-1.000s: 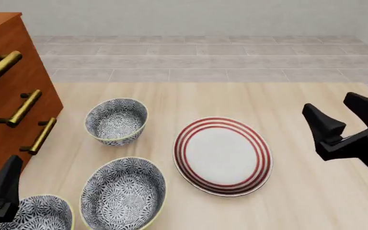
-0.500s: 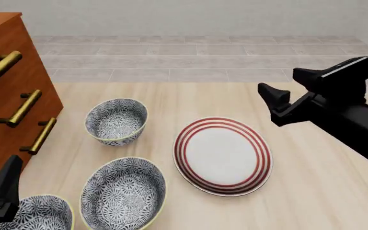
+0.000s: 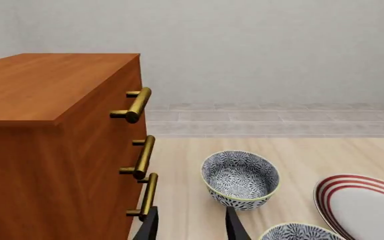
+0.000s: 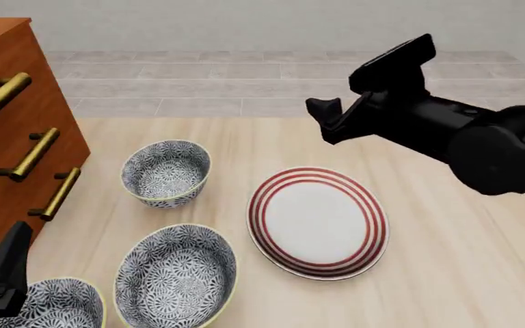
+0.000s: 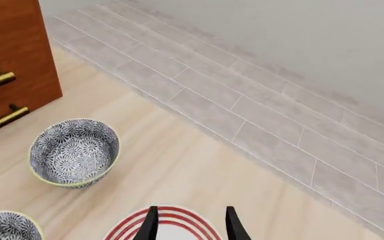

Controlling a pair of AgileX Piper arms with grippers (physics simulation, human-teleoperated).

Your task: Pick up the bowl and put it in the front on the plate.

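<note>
The bowl point(image 4: 166, 172), deep, blue-and-white with a pale yellow rim, stands upright at the back left of the table; it also shows in the left wrist view point(image 3: 240, 179) and the right wrist view point(image 5: 75, 152). The red-ringed white plate point(image 4: 317, 222) lies flat to its right, nothing on it. My right gripper point(image 4: 340, 96) hovers open and empty above the table behind the plate, pointing left; its fingertips point(image 5: 150, 222) frame the plate's far rim point(image 5: 128, 229). My left gripper point(image 3: 190, 227) is open and empty at the front left corner point(image 4: 3, 273).
Two more patterned bowls sit at the front: one point(image 4: 176, 277) left of the plate, one point(image 4: 57, 306) under my left gripper. A wooden drawer cabinet point(image 4: 11, 137) with brass handles stands along the left edge. A tiled floor lies beyond the table's far edge.
My right arm has swung up and leftward from the right edge to above the table behind the plate. The left arm, bowls and plate have not moved.
</note>
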